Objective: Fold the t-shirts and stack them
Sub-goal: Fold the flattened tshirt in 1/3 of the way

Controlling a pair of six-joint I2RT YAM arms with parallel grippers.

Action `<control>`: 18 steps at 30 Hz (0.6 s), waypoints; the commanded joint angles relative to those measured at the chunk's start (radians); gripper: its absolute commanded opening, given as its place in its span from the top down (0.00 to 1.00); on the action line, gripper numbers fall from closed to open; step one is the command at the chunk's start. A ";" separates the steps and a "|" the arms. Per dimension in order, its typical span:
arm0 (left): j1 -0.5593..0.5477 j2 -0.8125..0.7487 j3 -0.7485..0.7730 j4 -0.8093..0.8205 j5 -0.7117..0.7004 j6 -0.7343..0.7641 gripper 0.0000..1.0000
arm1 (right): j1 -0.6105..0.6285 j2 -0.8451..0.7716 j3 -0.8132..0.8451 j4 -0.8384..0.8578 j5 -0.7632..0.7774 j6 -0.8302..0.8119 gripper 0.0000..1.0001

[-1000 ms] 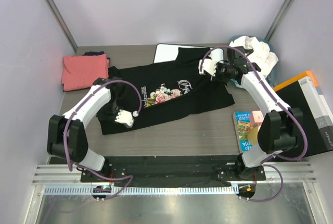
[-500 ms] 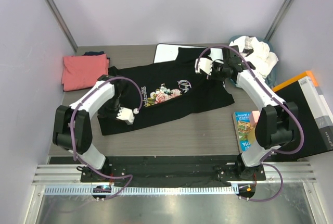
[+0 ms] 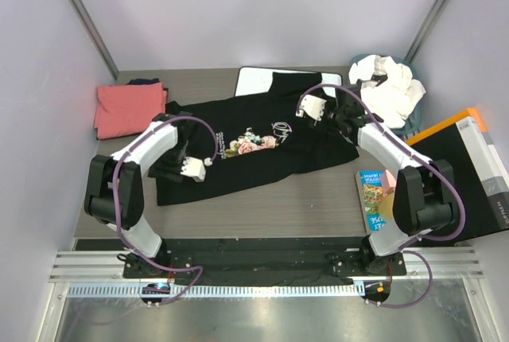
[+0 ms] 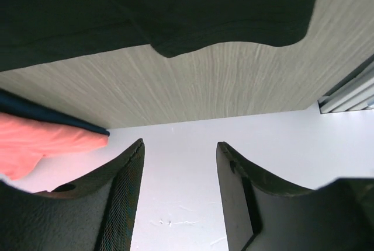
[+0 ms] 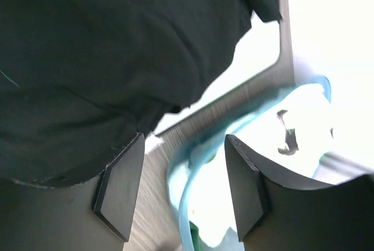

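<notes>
Opened both end effectors over the black t-shirt.
Spread the left end effector from shut, leaving its fingers apart with nothing between them, and nudged it a little farther from the near edge of the bench, above the shirt's near-left part. Spread the right end effector too, leaving it a little wider and empty, and slid it slightly leftward above the shirt's far-right part.
</notes>
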 commanded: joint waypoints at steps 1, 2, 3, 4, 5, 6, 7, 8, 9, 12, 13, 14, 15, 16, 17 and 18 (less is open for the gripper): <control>0.005 -0.016 0.042 0.031 -0.028 0.000 0.47 | 0.003 -0.104 -0.040 0.092 0.083 0.022 0.37; 0.005 -0.027 0.049 0.035 -0.019 0.012 0.46 | 0.003 -0.116 -0.048 0.078 0.080 0.021 0.38; 0.008 -0.033 0.055 0.035 -0.008 0.024 0.46 | -0.002 -0.125 -0.046 0.005 0.048 0.007 0.38; 0.009 -0.041 0.063 0.046 0.003 0.038 0.46 | -0.011 -0.142 -0.042 -0.053 0.019 -0.022 0.39; 0.011 -0.058 0.065 0.052 0.029 0.062 0.47 | -0.015 -0.150 -0.039 -0.104 -0.001 -0.069 0.40; 0.014 -0.064 0.069 0.058 0.042 0.076 0.46 | -0.019 -0.157 -0.049 -0.178 -0.035 -0.091 0.41; 0.015 -0.068 0.068 0.070 0.055 0.084 0.46 | -0.023 -0.171 -0.055 -0.213 -0.049 -0.114 0.41; 0.015 -0.072 0.065 0.083 0.066 0.089 0.46 | -0.031 -0.174 -0.063 -0.239 -0.059 -0.132 0.41; 0.021 -0.067 0.060 0.093 0.081 0.102 0.46 | -0.029 -0.179 -0.083 -0.273 -0.069 -0.168 0.42; 0.028 -0.041 0.036 0.124 0.108 0.115 0.47 | -0.029 -0.176 -0.109 -0.280 -0.090 -0.183 0.43; 0.028 -0.033 0.037 0.124 0.118 0.116 0.47 | -0.031 -0.171 -0.106 -0.280 -0.096 -0.174 0.43; 0.028 -0.026 0.042 0.127 0.135 0.115 0.47 | -0.029 -0.153 -0.094 -0.278 -0.098 -0.166 0.44; 0.028 -0.006 0.049 0.121 0.164 0.116 0.47 | -0.029 -0.145 -0.086 -0.278 -0.099 -0.156 0.44; 0.028 0.007 0.069 0.112 0.177 0.115 0.47 | -0.028 -0.136 -0.079 -0.276 -0.101 -0.153 0.44; 0.028 0.022 0.080 0.107 0.190 0.115 0.47 | -0.029 -0.128 -0.069 -0.275 -0.101 -0.154 0.44; 0.028 0.033 0.106 0.104 0.202 0.113 0.47 | -0.029 -0.124 -0.065 -0.270 -0.101 -0.157 0.45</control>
